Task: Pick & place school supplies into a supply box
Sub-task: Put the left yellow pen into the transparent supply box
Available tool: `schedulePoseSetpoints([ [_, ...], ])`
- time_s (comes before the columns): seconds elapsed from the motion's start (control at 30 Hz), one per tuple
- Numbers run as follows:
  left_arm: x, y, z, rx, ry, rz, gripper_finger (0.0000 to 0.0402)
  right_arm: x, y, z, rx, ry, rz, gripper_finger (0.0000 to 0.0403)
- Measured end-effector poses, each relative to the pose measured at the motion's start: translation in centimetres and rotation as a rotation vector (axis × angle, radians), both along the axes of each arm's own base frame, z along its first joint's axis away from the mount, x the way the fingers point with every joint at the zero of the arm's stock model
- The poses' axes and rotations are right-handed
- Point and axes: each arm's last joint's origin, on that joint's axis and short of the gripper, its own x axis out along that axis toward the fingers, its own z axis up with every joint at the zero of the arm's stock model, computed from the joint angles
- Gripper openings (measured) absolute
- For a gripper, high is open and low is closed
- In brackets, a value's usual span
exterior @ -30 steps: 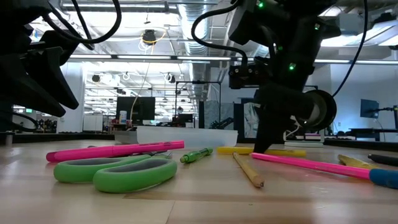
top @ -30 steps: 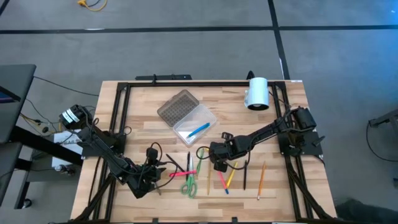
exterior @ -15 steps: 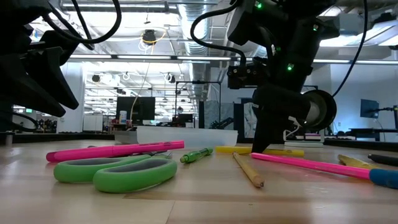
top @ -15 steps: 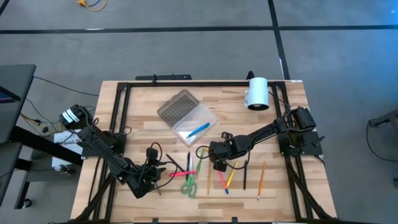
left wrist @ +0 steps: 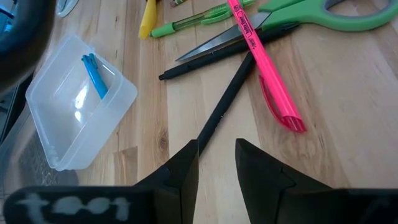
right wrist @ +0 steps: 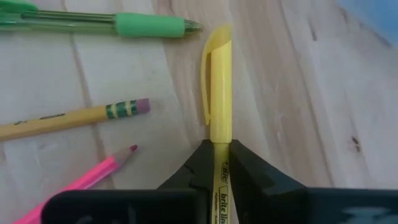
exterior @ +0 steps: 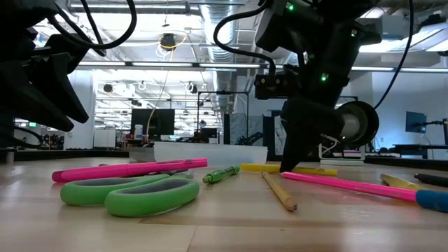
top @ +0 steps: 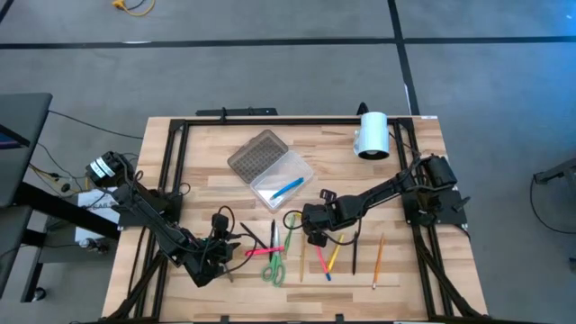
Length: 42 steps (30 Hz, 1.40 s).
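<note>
The supply box (top: 270, 169) lies open at the table's middle, its clear tray holding a blue pen (top: 288, 188). Near the front, the school supplies lie loose: green scissors (top: 274, 268), a pink highlighter (left wrist: 264, 68), a green pen (right wrist: 149, 26), pencils (right wrist: 68, 118) and a yellow highlighter (right wrist: 219, 87). My right gripper (top: 310, 236) stands over that yellow highlighter, shut on it. My left gripper (left wrist: 216, 152) hovers open at the front left, its left finger's tip above the near end of a black pen (left wrist: 227, 99). My right gripper pinches the yellow highlighter's barrel (right wrist: 219, 138) between its two fingers, just behind the cap. The fingers (right wrist: 242, 163) come steeply from above, one on each long side. The highlighter lies flat on the table (exterior: 262, 168), its cap end pointing away from the gripper.
A white cylinder (top: 372, 135) stands at the far right. More pencils and a black pen (top: 354, 256) lie right of my right gripper. A black frame (top: 171, 180) runs along the table's edges. Bare wood shows around the box.
</note>
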Motion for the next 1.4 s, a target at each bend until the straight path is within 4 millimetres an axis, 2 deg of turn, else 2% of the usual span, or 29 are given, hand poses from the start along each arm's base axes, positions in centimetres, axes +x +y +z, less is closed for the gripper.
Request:
schedulePoseSetpoints([
  [0.27,0.0,0.0,0.0,0.001,0.0,0.0,0.0096,0.0,0.0,0.0,-0.023,-0.002,-0.006,0.0006],
  [0.6,0.0,0.0,0.0,0.001,0.001,0.0,0.0096,-0.2,0.6,0.3,-0.065,-0.011,0.005,0.0013],
  [0.8,0.0,0.0,0.0,0.003,0.002,0.0,0.0096,0.3,1.6,1.8,-0.089,0.0,0.031,0.001],
  [1.03,0.0,0.0,0.0,0.003,0.003,-0.001,0.0096,1.7,2.7,4.7,-0.169,-0.033,0.13,0.0014],
  [1.23,0.0,0.0,0.0,0.003,0.003,0.0,0.0096,3.4,1.1,6.5,-0.24,-0.049,0.256,0.0012],
  [1.4,0.0,0.0,0.0,0.004,0.003,-0.001,0.0096,5.1,-2.6,7.1,-0.316,-0.087,0.302,0.0015],
])
